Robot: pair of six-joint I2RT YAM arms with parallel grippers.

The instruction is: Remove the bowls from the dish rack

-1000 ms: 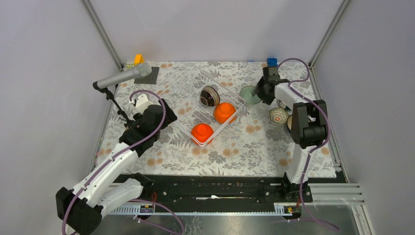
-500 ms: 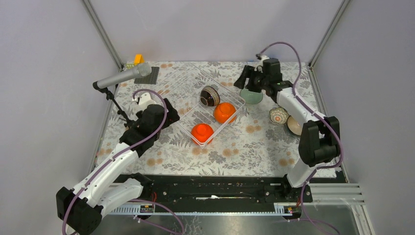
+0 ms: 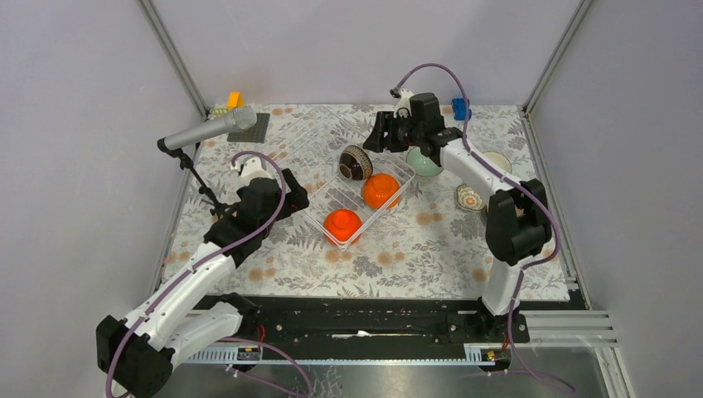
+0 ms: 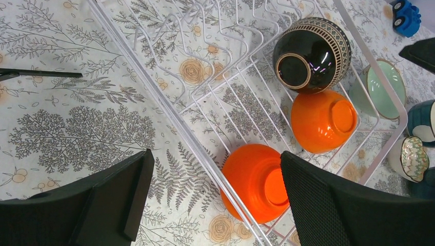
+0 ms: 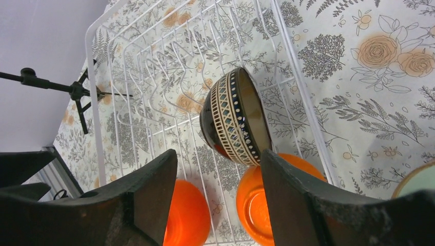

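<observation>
The white wire dish rack (image 3: 323, 199) holds a dark brown patterned bowl (image 3: 355, 162) on its side and two orange bowls (image 3: 380, 191) (image 3: 342, 225) upside down. A mint green bowl (image 3: 424, 162), a patterned bowl (image 3: 470, 197) and a cream bowl (image 3: 497, 160) sit on the table right of the rack. My right gripper (image 3: 375, 137) is open and empty above the rack's far side, its jaws (image 5: 218, 195) over the brown bowl (image 5: 236, 123). My left gripper (image 3: 292, 192) is open and empty over the rack's left rim (image 4: 169, 110), next to the near orange bowl (image 4: 261, 182).
A microphone (image 3: 207, 128) on a black stand leans over the far left. A dark grey mat (image 3: 257, 124) with a yellow block (image 3: 235, 99) lies at the back left. A blue toy (image 3: 460, 105) is at the back. A dark teal bowl (image 4: 423, 120) shows in the left wrist view.
My right gripper left the mint green bowl on the table and swung left to the rack's far side. My left gripper edged a little toward the rack.
</observation>
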